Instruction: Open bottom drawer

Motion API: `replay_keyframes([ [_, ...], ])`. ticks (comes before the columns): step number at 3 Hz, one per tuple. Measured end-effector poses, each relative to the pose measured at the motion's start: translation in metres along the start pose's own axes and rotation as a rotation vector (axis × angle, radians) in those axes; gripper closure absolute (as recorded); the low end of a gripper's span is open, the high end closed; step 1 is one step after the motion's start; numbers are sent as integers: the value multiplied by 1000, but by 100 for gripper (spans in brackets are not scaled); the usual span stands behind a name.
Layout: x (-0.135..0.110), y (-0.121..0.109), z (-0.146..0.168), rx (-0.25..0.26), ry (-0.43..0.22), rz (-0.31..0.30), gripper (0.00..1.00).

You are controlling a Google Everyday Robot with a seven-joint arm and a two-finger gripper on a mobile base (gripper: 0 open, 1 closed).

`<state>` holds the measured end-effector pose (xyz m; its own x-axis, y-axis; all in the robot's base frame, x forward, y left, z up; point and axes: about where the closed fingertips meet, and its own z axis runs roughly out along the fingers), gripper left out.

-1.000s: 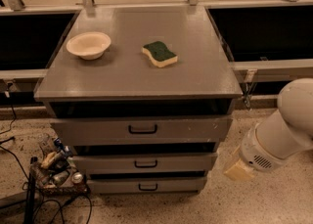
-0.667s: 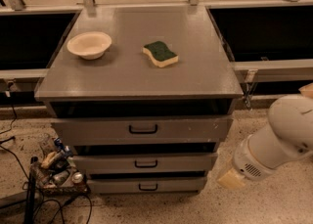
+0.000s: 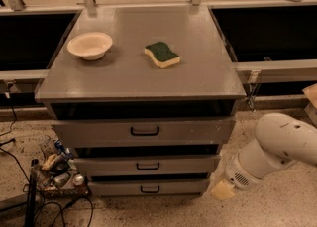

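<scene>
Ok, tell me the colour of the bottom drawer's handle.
Black, on the grey bottom drawer, in the camera view. The gripper hangs low beside it.

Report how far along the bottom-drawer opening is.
Done: nothing visible yet; the bottom drawer looks shut. In hand: the gripper hangs low beside the drawer front's right end, off the black handle. Left: reach the handle, grasp it, and pull the drawer out.

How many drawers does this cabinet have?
3, stacked: top drawer, middle drawer, bottom drawer lowest. None seem hidden. The claw hangs just right of the bottom drawer.
</scene>
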<state>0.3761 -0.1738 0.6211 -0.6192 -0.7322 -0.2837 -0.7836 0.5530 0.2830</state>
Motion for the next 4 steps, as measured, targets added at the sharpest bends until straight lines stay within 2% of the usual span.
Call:
replay_keyframes([
  [1,6,-1,36,-67,18,23,100],
  [2,6,-1,36,-67,18,23,100],
  [3,-2,-15,56,-12,-63,110,100],
  [4,-13,-28,65,37,-148,168,100],
])
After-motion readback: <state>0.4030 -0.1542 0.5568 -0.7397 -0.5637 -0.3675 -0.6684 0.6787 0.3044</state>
